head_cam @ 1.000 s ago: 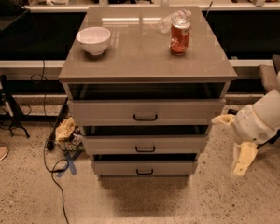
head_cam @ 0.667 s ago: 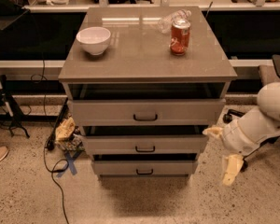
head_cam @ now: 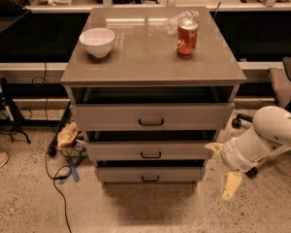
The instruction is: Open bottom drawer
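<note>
Grey-beige bottom drawer (head_cam: 150,174) sits low, just left of my jaws, which are spread open beside the cabinet's (head_cam: 153,72) right edge; floor (head_cam: 150,212) lies open in front.

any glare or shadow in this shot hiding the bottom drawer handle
Camera view: glare streaks the cabinet top behind the bowl; shadow fills the gaps above each drawer and the floor beneath; the bottom drawer and its handle show plainly; the end effector hangs low right of the cabinet.
</note>
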Robot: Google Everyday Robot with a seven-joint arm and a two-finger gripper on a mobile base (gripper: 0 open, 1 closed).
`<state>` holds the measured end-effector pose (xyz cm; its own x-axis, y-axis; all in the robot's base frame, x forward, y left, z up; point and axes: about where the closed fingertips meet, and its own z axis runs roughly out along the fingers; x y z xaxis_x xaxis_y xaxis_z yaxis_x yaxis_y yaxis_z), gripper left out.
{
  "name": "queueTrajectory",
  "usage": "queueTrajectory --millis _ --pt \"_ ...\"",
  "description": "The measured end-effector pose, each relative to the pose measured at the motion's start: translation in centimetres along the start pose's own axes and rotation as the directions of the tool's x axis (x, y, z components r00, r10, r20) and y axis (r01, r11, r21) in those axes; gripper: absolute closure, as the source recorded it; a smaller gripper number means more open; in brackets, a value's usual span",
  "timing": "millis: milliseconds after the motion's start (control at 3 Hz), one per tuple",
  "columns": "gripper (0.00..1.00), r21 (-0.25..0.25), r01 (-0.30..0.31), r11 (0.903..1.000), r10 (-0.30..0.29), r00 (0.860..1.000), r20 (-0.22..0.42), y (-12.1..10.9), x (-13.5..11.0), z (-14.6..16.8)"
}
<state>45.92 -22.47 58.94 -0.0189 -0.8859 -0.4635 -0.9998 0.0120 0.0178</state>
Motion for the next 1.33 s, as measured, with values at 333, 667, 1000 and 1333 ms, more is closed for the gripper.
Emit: queueTrajectory --millis 333,667,1000,1333 --pt "0.00 -0.018 -0.010 0.9998 0.009 0.999 -0.053 -0.4 2.5 5.6" --pt "0.00 0.019 -0.008 0.9998 0.010 0.997 -0.077 -1.4 4.7 10.4" --pt "0.00 0.050 -0.005 0.9988 0.007 0.999 -0.048 -2.9 7.4 16.1" --pt "0.00 0.010 -0.041 0.9991 0.040 0.999 0.027 -3.7 8.9 20.4"
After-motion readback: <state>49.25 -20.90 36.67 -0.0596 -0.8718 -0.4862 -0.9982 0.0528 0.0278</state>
